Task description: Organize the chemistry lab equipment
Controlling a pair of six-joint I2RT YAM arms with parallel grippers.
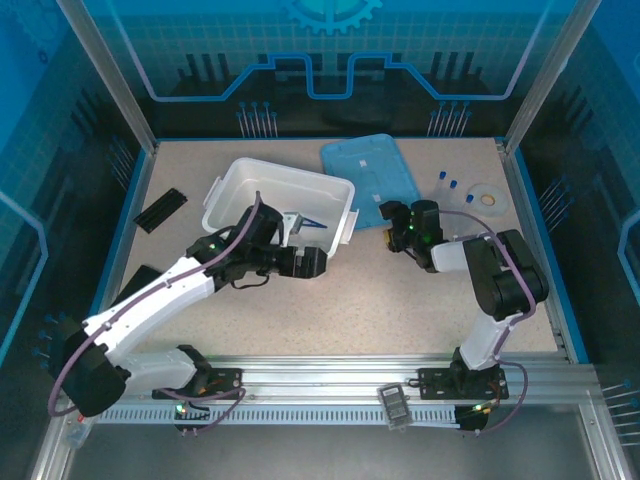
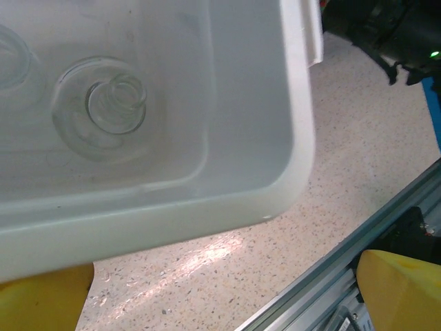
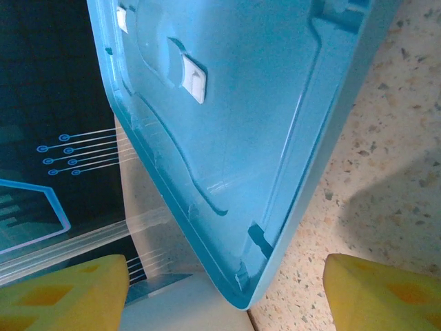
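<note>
Inside the white bin (image 2: pixel 296 138), a clear glass beaker (image 2: pixel 116 103) rests on the floor. The left claw (image 2: pixel 220 293) hangs wide open and empty by the bin's near corner. The right claw (image 3: pixel 220 295), less widely spread and gripping nothing, frames a corner of the blue lid (image 3: pixel 241 103). Blue-capped tubes (image 1: pixel 450 182) lie on the counter (image 1: pixel 400 300) right of the lid.

Beige worktop (image 1: pixel 400 300) flecked with dark speckles. A plain white bin (image 1: pixel 290 172); beside it a light blue lid (image 1: pixel 368 168). The beaker (image 2: pixel 116 103) is clear, colourless glass. Tube caps (image 1: pixel 452 183) are blue, the tape ring (image 1: pixel 487 197) white, the ridged strip (image 1: pixel 161 210) black. The left fingers (image 2: pixel 41 300) and right fingers (image 3: pixel 382 293) are bright yellow.
</note>
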